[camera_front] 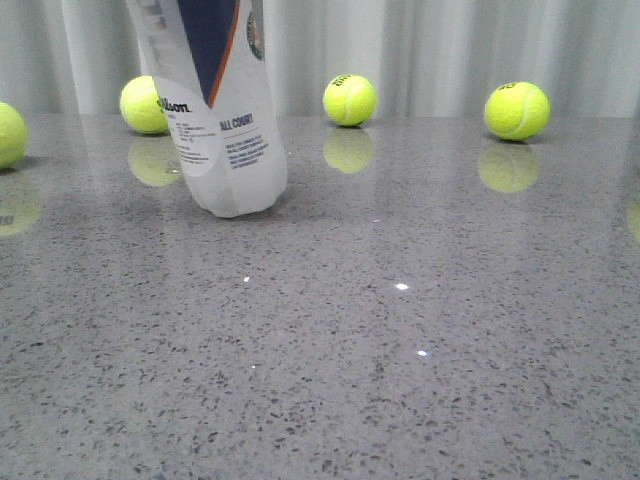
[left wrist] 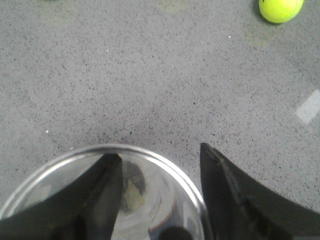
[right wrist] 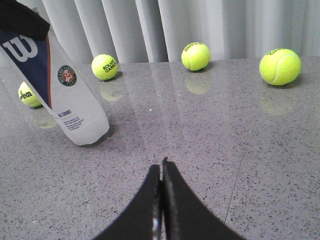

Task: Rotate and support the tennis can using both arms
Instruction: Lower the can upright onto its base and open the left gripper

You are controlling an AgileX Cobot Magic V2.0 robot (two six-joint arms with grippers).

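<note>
The tennis can (camera_front: 225,130) stands tilted on the grey table, its white closed end on the surface and its navy end up and out of the front view. It also shows in the right wrist view (right wrist: 65,95). My left gripper (left wrist: 158,151) is part open astride the can's silver rim (left wrist: 175,172), with one finger inside the open mouth and the other outside the wall. A black part of this gripper shows at the can's top (right wrist: 22,20). My right gripper (right wrist: 161,165) is shut and empty, low over the table, some way to the right of the can.
Several yellow-green tennis balls lie along the back of the table, near the curtain: one behind the can (camera_front: 146,104), one in the middle (camera_front: 350,99), one at the right (camera_front: 517,110) and one at the far left edge (camera_front: 8,133).
</note>
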